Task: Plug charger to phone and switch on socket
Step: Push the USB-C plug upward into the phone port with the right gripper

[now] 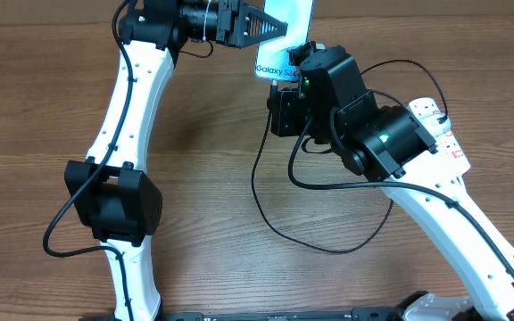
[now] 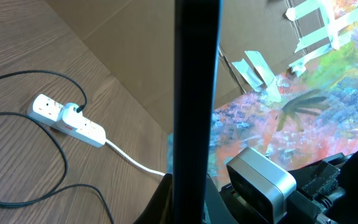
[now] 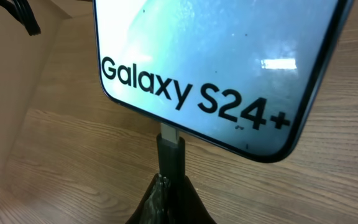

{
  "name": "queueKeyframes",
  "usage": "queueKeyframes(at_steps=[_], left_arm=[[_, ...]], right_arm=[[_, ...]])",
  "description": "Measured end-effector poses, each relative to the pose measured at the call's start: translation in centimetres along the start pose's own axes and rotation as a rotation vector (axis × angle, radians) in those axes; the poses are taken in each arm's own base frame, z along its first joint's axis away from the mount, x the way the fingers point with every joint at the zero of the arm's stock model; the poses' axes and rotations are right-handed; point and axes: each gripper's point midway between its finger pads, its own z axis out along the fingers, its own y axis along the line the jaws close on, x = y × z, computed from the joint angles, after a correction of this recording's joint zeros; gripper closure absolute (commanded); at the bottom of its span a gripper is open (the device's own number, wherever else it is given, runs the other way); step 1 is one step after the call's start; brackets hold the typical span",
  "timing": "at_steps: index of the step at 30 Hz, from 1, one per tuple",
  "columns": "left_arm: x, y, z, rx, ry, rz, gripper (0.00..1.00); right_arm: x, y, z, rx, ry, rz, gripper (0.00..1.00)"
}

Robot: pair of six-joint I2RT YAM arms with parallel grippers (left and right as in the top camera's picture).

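Black charger tip [image 3: 169, 152] lengthwise toward phone [image 3: 216, 56]

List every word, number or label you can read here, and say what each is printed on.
"Galaxy S24+": on the lit screen of the phone, right wrist view.
"Galaxy S24": the same text in the overhead view, its end hidden.
Red label print on the socket: too small to read.

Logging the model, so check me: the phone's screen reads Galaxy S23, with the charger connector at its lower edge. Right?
Not quite. The phone reads Galaxy S24+, not S23; the right wrist view shows it. The charger connector is at its lower edge, as you said.
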Motion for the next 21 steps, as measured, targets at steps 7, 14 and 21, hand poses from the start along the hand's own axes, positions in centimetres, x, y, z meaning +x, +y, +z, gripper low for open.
queueKeyframes(at_steps=[7,14,21], left_arm=[[0.0,-0.01,0.0,0.0,0.0,0.0,0.96],[0.0,0.0,0.0,0.0,0.0,0.0,0.96],[-0.02,0.04,0.0,-0.002,-0.001,0.0,0.96]], right_arm=[[-0.03,-0.06,0.0,0.003,-0.002,0.0,0.96],[-0.11,-0.2,0.0,0.011,-0.006,0.0,0.96],[-0.42,-0.33,-0.01,0.021,-0.021,-0.001,0.96]])
